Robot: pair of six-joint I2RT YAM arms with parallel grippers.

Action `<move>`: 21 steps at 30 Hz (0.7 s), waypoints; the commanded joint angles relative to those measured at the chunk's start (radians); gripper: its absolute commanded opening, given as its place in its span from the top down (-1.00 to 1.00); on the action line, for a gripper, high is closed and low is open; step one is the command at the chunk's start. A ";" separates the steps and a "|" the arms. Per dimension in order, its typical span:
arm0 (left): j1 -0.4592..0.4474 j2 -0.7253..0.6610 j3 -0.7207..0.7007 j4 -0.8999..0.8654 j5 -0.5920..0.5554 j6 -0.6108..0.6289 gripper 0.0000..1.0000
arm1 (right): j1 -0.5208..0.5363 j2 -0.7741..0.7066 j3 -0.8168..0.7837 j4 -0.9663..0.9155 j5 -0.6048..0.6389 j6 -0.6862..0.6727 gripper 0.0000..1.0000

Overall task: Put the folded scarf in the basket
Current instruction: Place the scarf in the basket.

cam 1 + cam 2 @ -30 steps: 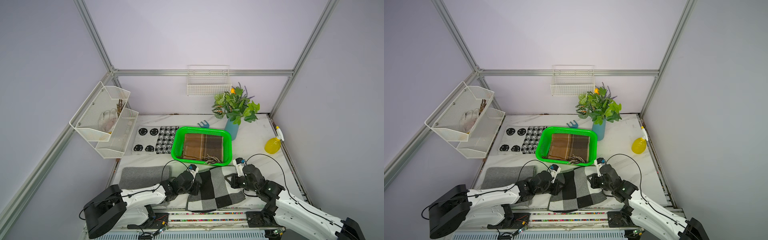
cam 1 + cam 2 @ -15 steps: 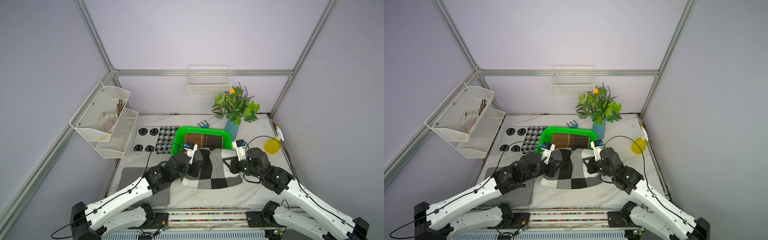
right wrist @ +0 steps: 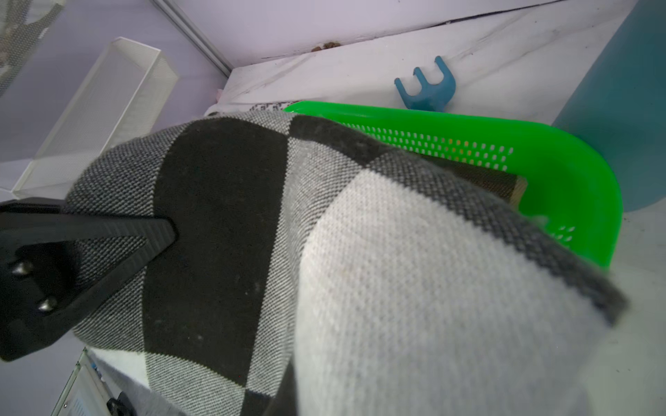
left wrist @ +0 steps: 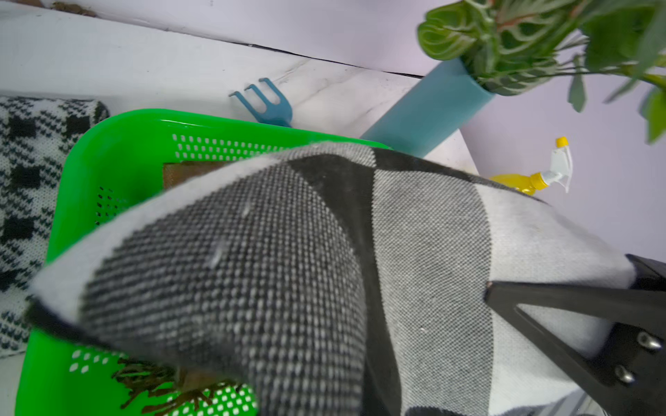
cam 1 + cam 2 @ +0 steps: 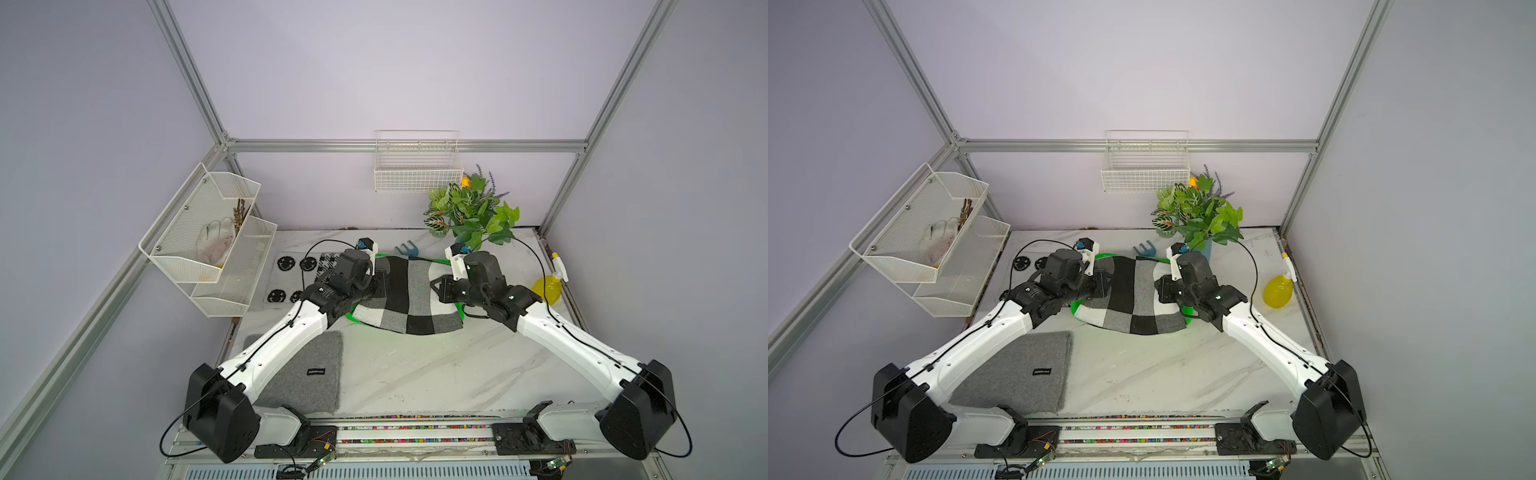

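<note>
Grey-black checked scarf [image 5: 409,293] sags over the green basket [image 4: 108,151].
My left end effector [image 5: 380,287] and right end effector [image 5: 437,289] pinch its side edges; bare bench [image 5: 415,365] lower centre.

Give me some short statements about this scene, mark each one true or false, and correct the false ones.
1. Both the left hand and the right hand are shut on the checked scarf. True.
2. A blue rake lies behind the green basket. True.
3. The basket is empty. False: a brown plaid cloth lies in it.
4. The yellow spray bottle hangs on the wall. False: it stands on the table.
</note>
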 commanded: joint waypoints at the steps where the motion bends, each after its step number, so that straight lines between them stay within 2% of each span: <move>1: 0.025 0.083 0.089 0.123 0.072 0.025 1.00 | -0.027 0.059 0.055 0.055 -0.008 -0.043 1.00; 4: 0.035 0.147 0.110 0.156 0.072 0.045 1.00 | -0.045 0.119 0.061 0.064 0.022 -0.061 1.00; 11: 0.113 0.265 0.079 0.227 0.171 0.012 1.00 | -0.075 0.238 0.073 0.042 0.043 -0.084 1.00; 15: 0.123 0.331 0.092 0.218 0.140 0.051 1.00 | -0.074 0.299 0.100 0.026 0.032 -0.112 1.00; 21: 0.134 0.404 0.085 0.235 0.125 0.071 0.94 | -0.074 0.336 0.092 0.030 0.100 -0.112 1.00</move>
